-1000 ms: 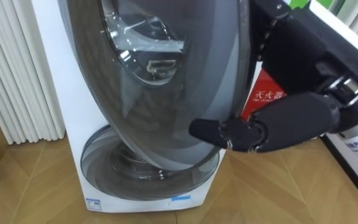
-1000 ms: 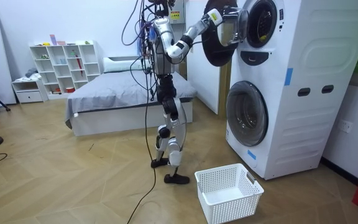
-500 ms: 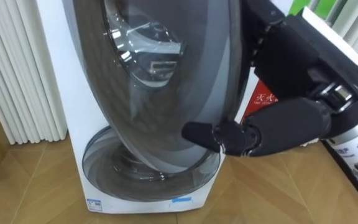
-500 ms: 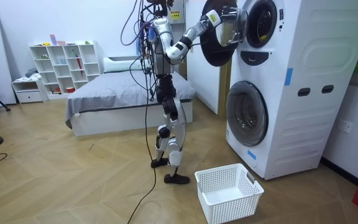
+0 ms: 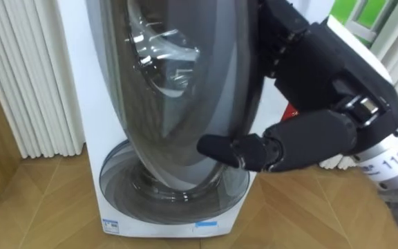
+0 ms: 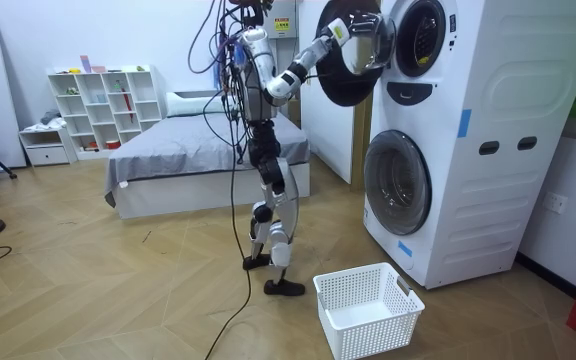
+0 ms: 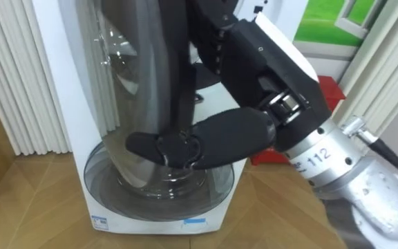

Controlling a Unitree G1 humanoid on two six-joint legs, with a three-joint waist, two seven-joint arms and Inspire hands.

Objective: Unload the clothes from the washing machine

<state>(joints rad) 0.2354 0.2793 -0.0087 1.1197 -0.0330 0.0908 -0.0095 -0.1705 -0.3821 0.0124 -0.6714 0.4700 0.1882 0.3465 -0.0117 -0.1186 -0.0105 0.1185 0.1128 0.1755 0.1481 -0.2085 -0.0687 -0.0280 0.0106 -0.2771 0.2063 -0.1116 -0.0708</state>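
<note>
The right robot hand (image 5: 316, 76) is open against the edge of the upper door (image 5: 178, 111), which stands open on the washing machine (image 6: 468, 130). The clothes are unseen, presumably still inside, so reaching in comes next.

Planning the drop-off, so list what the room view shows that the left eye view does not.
Room view: the white basket on the floor and a bed beyond the robot. Left eye view: the door's glass bowl up close and white slats beside the washing machine. Both: the open upper door with the right hand at its edge.
</note>
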